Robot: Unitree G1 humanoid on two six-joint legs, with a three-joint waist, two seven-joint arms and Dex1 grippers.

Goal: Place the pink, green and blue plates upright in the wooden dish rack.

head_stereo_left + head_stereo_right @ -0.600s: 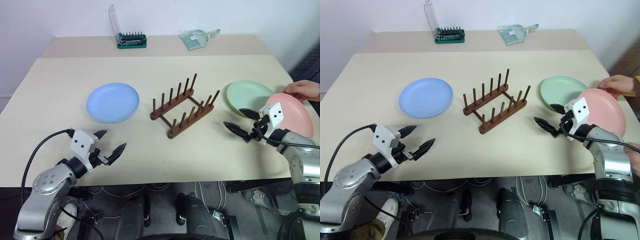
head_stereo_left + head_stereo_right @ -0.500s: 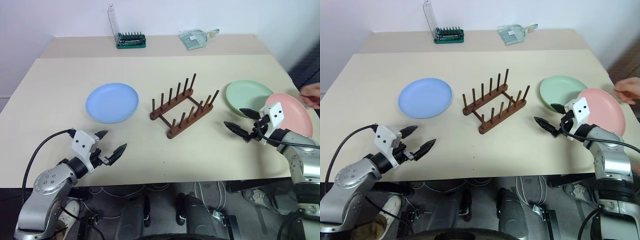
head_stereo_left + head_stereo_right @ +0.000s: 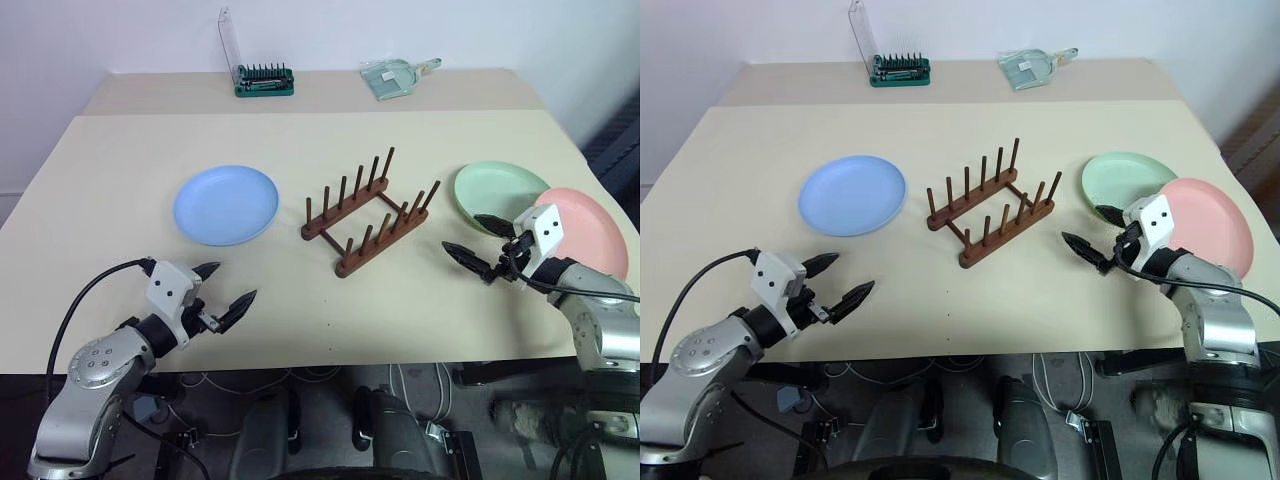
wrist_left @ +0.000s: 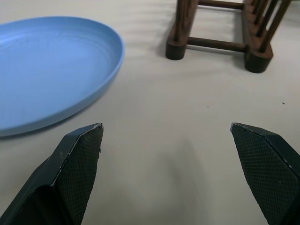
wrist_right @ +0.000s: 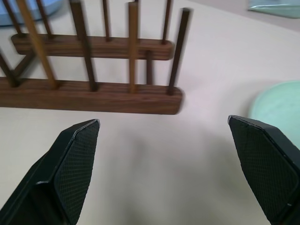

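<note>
Left eye view: a small dark brown wooden dish rack (image 3: 371, 213) with two rows of upright pegs stands empty near the middle of the pale beige table (image 3: 300, 130). A light blue round shallow plate (image 3: 226, 204) lies flat to the rack's left, well apart from it. A pale mint green round plate (image 3: 498, 195) lies flat to the rack's right, and a salmon pink round plate (image 3: 585, 229) lies just to the right of that, its rim overlapping the green one's edge. None is yet racked.

The left gripper (image 3: 226, 293) hovers over the near table edge, fingers spread wide and empty, the blue plate ahead of it. The right gripper (image 3: 474, 244) hovers between rack and green plate, fingers likewise spread and empty, one tip close to the green rim.

Handling assessment: the plates appear rigid, light and matte, likely plastic, so moderate grip should suffice, though a smooth rim may slip if pinched shallowly. Flat on the table, each offers only its raised rim; the sound hold is across the rim, one finger under the lip and one inside. The pink plate, resting partly on the green, presents the most accessible raised edge. Pegs look thin; insertion calls for care.
</note>
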